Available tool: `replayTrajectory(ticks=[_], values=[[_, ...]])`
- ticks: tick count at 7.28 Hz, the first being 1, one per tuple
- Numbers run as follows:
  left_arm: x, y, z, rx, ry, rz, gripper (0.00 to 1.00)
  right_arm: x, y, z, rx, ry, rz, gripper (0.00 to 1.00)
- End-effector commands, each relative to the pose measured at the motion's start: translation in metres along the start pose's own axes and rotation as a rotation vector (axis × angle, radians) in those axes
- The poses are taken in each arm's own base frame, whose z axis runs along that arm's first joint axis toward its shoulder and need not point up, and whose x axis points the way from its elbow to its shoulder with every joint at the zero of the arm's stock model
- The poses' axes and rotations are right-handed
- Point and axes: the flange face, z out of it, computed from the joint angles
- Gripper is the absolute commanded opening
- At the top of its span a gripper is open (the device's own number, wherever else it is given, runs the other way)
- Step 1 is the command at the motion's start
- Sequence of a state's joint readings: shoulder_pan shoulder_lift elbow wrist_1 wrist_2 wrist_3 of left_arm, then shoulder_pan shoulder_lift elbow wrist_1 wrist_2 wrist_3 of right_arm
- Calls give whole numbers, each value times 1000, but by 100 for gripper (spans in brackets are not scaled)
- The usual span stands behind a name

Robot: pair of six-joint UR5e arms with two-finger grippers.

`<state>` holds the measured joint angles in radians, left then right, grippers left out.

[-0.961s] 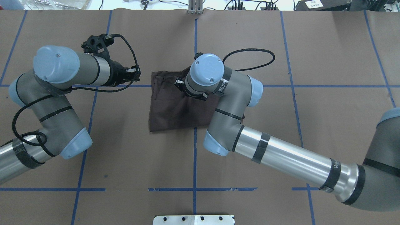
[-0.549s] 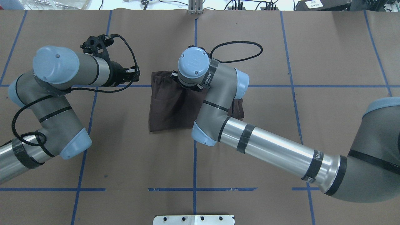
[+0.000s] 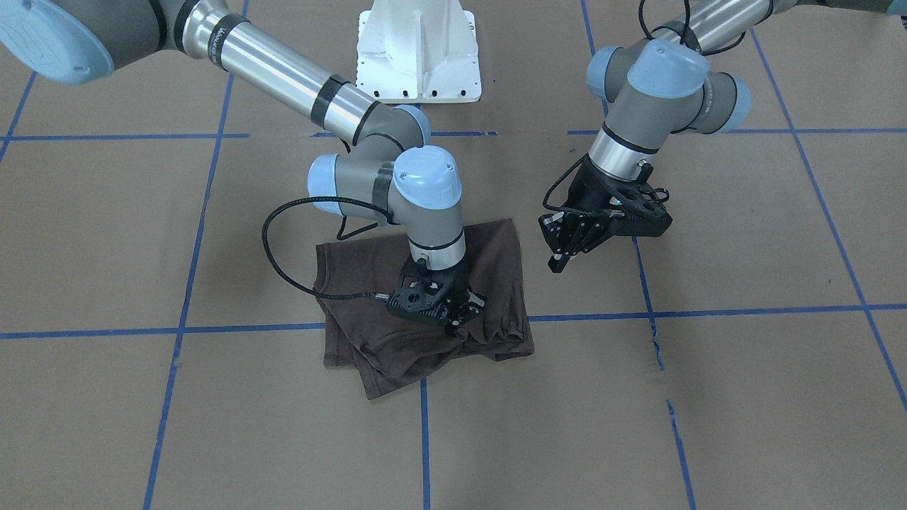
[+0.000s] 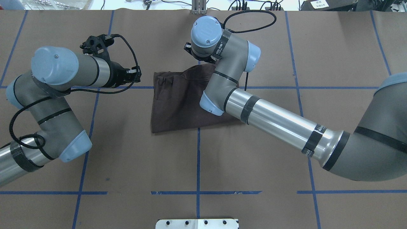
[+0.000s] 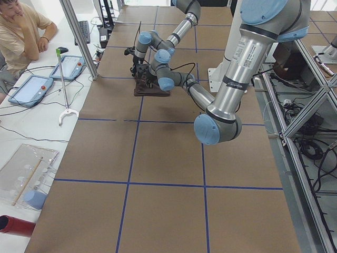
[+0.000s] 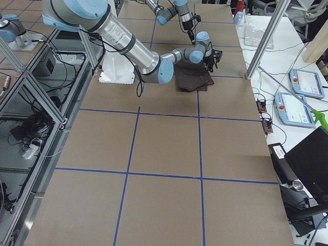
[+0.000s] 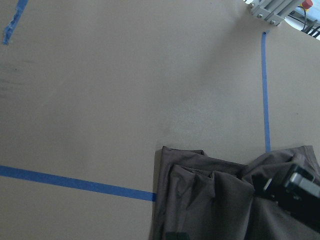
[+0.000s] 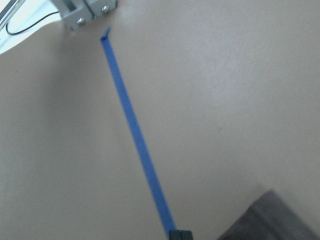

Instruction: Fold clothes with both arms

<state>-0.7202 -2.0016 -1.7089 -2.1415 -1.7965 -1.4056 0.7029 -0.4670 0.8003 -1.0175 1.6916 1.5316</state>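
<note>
**A:** What has changed?

**B:** The far edge of the dark brown short-sleeved cotton T-shirt [image 4: 178,101] keeps the shape it had half a second ago. What has changed is that the silver-and-grey jointed right arm [image 4: 273,121] has swung its wrist from over the cloth's middle out past that edge. The matching left arm [image 4: 54,114] has barely shifted.

**A:** So the right arm has hold of it?

**B:** I judge not. The right arm's fingers [image 3: 457,319] are shut on nothing, past the shirt's far edge. The left arm's fingers [image 3: 558,261] hang just beside the shirt without touching it. They look closed on nothing.

**A:** What does that mean for the fold?

**B:** It looks like the right arm moving away from a garment that is already mostly folded. With neither side gripped, nothing is pulling the layers askew.

**A:** How does the shirt look, and where is it?

**B:** It lies on the brown paper-covered surface [image 4: 127,159], over the crossing of the blue tape lines [image 4: 198,159], between the two arms. It is a rough rectangle of several layers. The side toward the robot is straight, and the far side is rumpled, with an under-layer's corner poking out. No lettering or tags show.
</note>
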Motion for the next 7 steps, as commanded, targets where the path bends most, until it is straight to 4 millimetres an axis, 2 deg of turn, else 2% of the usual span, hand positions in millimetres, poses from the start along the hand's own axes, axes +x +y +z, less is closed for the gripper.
replayTrajectory(ticks=[1,2,3,4,5,6,7], values=[[0,-2,-2,4,1,-1,0,53,-96,1,70,55,-27,0],[-13,-4,-2,5,-15,-1,0,94,-126,-10,16,56,-38,0],[-41,1,-13,2,-37,86,0,158,-146,-29,-50,48,-104,0],[-80,-14,-21,10,-85,188,0,225,-167,-45,-99,61,-136,0],[-120,-39,-37,-33,-109,264,0,290,-196,-67,-134,90,-156,0],[-166,-73,-65,-70,-123,360,0,348,-217,-92,-161,111,-235,0],[-220,-107,-103,-95,-132,465,0,407,-239,-118,-212,125,-290,0]])
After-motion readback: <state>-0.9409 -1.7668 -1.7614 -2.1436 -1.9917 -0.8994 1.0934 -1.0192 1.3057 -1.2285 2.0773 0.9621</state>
